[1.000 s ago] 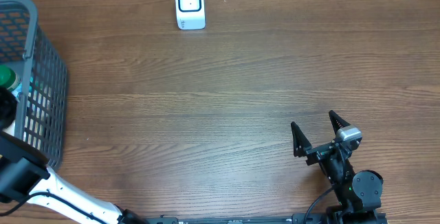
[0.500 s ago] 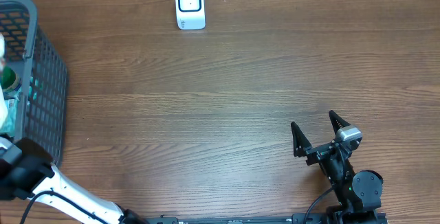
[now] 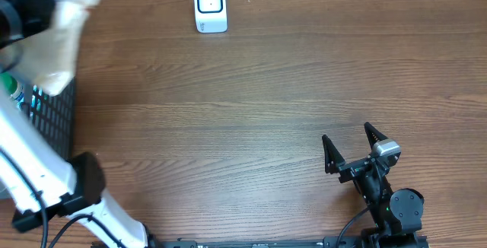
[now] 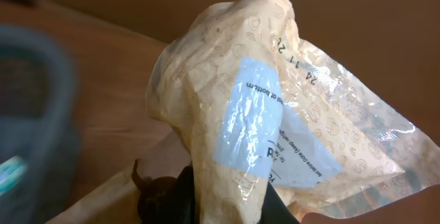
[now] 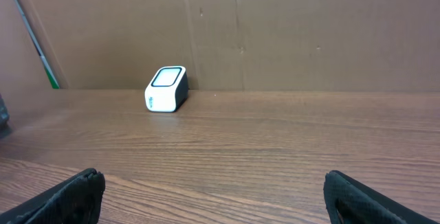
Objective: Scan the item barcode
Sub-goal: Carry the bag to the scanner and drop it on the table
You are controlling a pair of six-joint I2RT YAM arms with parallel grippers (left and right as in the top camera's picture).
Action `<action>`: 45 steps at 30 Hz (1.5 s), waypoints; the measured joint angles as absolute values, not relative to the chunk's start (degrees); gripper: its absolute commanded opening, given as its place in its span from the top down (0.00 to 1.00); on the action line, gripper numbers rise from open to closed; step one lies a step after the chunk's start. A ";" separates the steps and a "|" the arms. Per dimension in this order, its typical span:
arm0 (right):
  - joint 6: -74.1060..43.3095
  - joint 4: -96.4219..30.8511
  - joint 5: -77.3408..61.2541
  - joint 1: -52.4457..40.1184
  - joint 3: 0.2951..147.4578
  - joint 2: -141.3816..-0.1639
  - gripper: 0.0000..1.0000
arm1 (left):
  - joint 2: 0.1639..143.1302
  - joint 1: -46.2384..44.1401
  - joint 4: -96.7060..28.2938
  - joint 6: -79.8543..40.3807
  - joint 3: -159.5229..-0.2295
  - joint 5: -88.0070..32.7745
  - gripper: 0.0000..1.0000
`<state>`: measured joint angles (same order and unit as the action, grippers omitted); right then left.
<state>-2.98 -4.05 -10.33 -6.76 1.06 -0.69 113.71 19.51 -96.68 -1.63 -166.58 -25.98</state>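
One pinch by the left gripper point(image 4: 199, 200) carries the floppy bag point(image 4: 206, 66), whose creased label point(image 4: 258, 124) may defeat the scanner point(image 3: 210, 6); the right gripper point(image 3: 351, 147) sits spread.

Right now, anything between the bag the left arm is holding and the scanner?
Nothing visible. The bag is held up over the basket, and only bare table lies between it and the scanner.
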 measured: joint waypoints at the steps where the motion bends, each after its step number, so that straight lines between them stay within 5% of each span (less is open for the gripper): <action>1: -2.98 -4.05 -10.33 -6.79 1.06 -0.69 0.00 | 113.95 16.21 -96.68 0.47 -166.30 -26.09 0.96; 6: -3.01 -4.05 -10.31 -6.79 1.06 -0.67 0.00 | 115.35 -2.07 -96.57 14.87 -159.87 -25.65 0.95; 13: -3.03 -4.05 -10.31 -6.79 1.06 -0.69 0.00 | 118.50 -16.45 -93.17 31.11 -141.03 -18.55 0.96; 27: -3.03 -4.08 -10.33 -6.79 1.06 -0.69 0.00 | 122.83 -19.75 -73.87 53.80 -115.00 -13.04 0.96; 33: -3.03 -4.10 -10.33 -6.79 1.06 -0.69 0.00 | 122.83 -18.98 -69.97 51.20 -114.45 -13.67 0.96; 45: -3.03 -4.05 -10.31 -6.76 1.06 -0.69 0.00 | 123.90 -18.61 -69.10 23.75 -114.04 -13.98 0.96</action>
